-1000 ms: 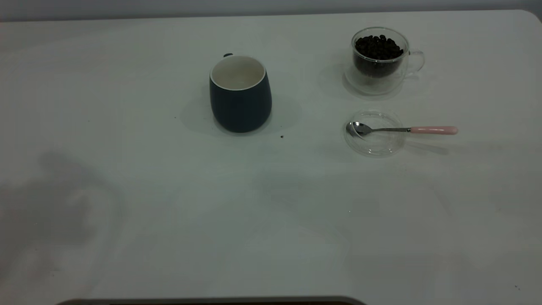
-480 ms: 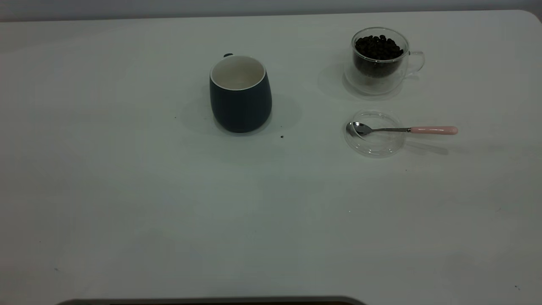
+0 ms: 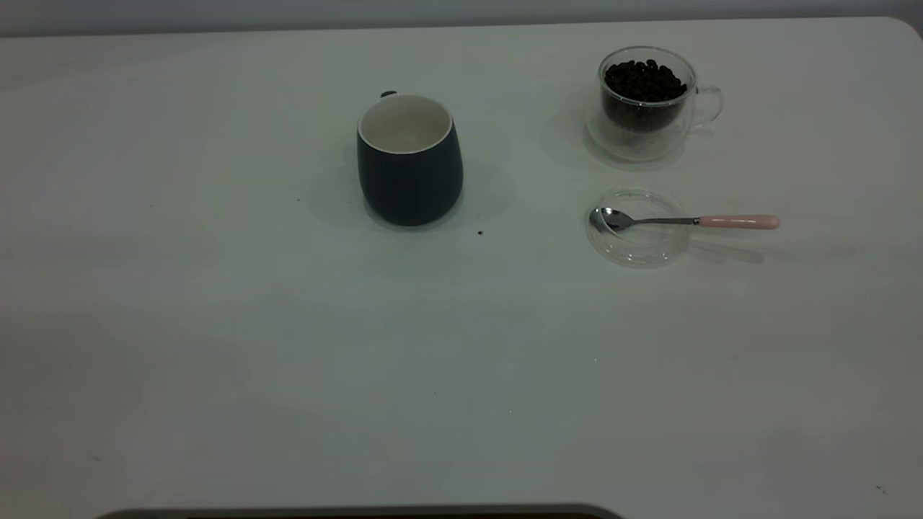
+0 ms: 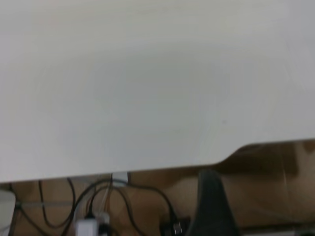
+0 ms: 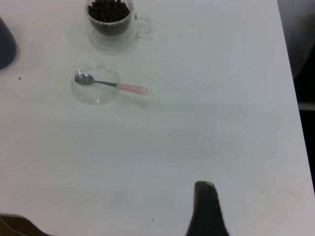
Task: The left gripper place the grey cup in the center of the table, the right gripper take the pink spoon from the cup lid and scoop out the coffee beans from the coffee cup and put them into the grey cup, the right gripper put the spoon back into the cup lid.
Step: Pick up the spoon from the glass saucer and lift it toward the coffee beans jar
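The grey cup [image 3: 409, 173], dark outside and white inside, stands upright near the table's middle, slightly toward the back. The glass coffee cup [image 3: 644, 101] full of coffee beans stands at the back right. In front of it lies the clear cup lid [image 3: 638, 245] with the pink-handled spoon [image 3: 685, 220], bowl in the lid and handle pointing right. The right wrist view shows the coffee cup [image 5: 109, 19], the lid [image 5: 96, 96], the spoon [image 5: 110, 85] and the grey cup's edge [image 5: 6, 46]. Neither gripper is in the exterior view. A dark part of each shows in its own wrist view, the left gripper [image 4: 209, 206] and the right gripper [image 5: 206, 211], both far from the objects.
A small dark speck [image 3: 480, 232] lies just right of the grey cup's base. The left wrist view looks over the table's edge [image 4: 147, 169] to cables [image 4: 98, 211] below. The table's right edge [image 5: 290, 73] runs down the right wrist view.
A large shadow at the table's front left one second ago has gone. The cups, lid and spoon have not moved.
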Motion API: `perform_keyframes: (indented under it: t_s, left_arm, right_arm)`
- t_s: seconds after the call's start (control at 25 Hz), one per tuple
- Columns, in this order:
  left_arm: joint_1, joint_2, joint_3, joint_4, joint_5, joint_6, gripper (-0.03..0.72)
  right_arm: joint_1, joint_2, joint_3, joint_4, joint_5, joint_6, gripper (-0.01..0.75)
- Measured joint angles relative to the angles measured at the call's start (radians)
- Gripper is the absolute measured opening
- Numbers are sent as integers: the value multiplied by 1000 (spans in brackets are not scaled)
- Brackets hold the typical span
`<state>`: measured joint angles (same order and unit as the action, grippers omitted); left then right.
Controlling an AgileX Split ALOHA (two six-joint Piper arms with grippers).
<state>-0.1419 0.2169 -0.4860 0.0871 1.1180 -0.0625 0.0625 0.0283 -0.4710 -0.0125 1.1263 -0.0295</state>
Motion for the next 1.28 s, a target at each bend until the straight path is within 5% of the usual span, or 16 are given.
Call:
perform_keyframes:
  t_s: [0.28,0.56,1.08,1.28]
  left_arm:
    - [14,-109,0,0,3,-1,586]
    - [172,-228,0,1,11,-1,586]
    - [176,-235,0,1,15,-1,586]
    - [176,-235,0,1,15,-3,586]
  right_arm:
    - [0,0,0,0,0,0,579]
    - [0,0,0,0,0,0,579]
    - [0,3,-12,26,-12,0,579]
    - [0,143,-61,49,-151,0,579]
